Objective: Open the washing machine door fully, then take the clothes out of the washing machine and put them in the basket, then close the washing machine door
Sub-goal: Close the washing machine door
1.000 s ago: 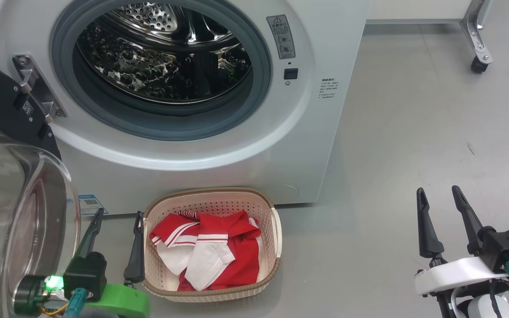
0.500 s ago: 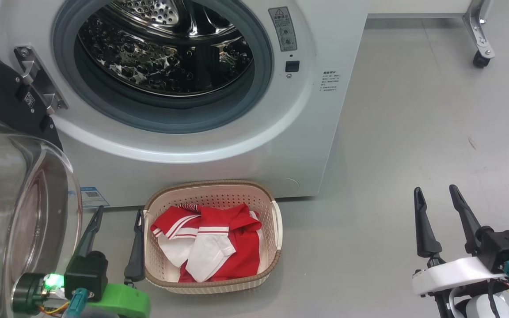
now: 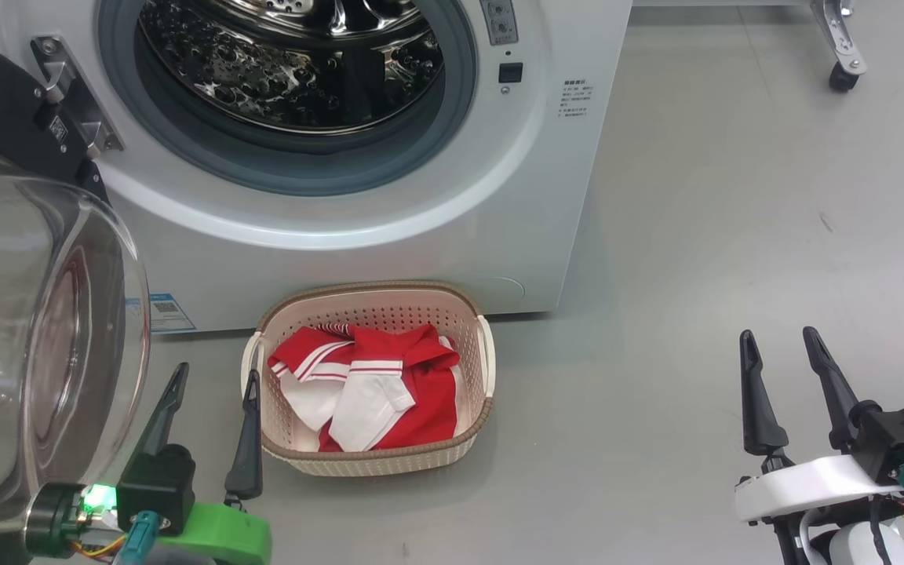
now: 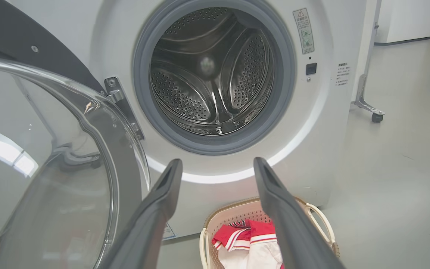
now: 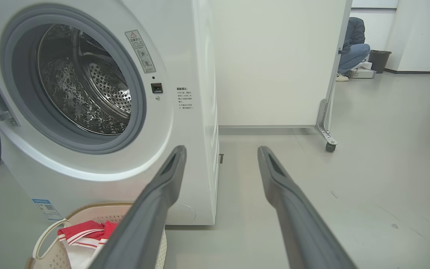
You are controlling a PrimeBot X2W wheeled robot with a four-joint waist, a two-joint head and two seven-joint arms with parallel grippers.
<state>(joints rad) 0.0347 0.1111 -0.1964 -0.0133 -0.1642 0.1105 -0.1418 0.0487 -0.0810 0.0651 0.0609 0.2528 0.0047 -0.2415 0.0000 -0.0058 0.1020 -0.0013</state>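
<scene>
The washing machine (image 3: 421, 220) stands with its steel drum (image 3: 295, 63) showing bare metal. The washing machine door (image 3: 36, 329) is swung open at the left, glass bowl bulging toward me. On the floor in front sits the basket (image 3: 369, 302), and the red-and-white clothes (image 3: 413, 392) lie inside it. My left gripper (image 3: 216, 373) is open just left of the basket, one finger beside its rim, between basket and door. My right gripper (image 3: 779, 336) is open over bare floor far to the right. In the left wrist view, the open left gripper (image 4: 217, 162) points at the drum (image 4: 215, 71).
A wheeled metal frame leg (image 3: 840, 47) stands at the back right, its caster (image 5: 329, 146) on the floor. A person (image 5: 353, 45) crouches far behind the white partition (image 5: 274, 63). Grey floor (image 3: 695, 235) stretches right of the machine.
The head camera has shifted: the machine and basket sit higher in the picture. Both grippers stay open and the clothes lie unchanged in the basket.
</scene>
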